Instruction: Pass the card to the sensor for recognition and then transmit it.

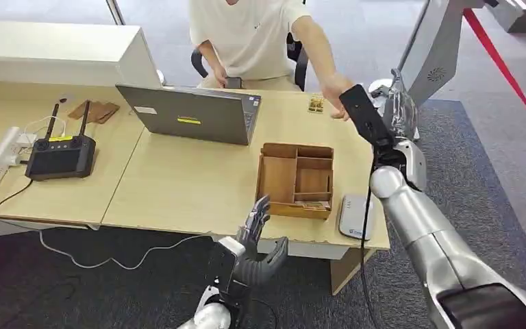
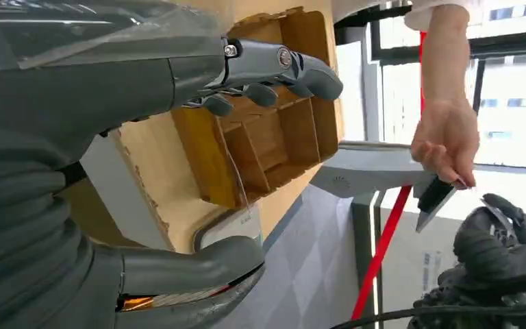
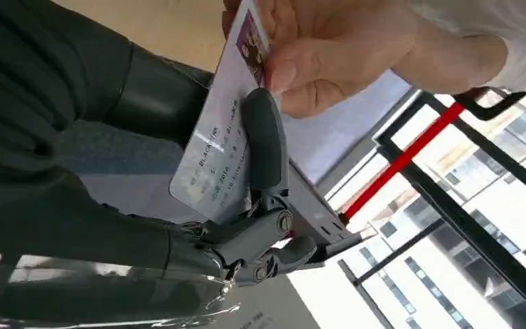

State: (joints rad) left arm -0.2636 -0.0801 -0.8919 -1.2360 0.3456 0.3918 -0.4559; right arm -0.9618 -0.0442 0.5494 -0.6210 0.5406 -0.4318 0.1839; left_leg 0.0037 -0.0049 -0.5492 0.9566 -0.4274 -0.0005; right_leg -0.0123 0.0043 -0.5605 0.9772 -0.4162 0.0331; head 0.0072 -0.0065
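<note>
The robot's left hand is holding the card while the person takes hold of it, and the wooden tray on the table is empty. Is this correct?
Not quite: it is the right hand that holds the card, as the right wrist view shows, with the person's hand on its other end. The left hand holds nothing. The wooden tray is not empty.

— Where is the card (image 3: 220, 159) seen?
— At centre frame in the right wrist view, a pale printed card, tilted, pinched between the right hand (image 3: 260, 205) and a person's hand (image 3: 315, 55).
— And the sensor (image 1: 355, 216)?
— Lower right of centre in the head view, a flat grey pad lying on the table edge.
</note>
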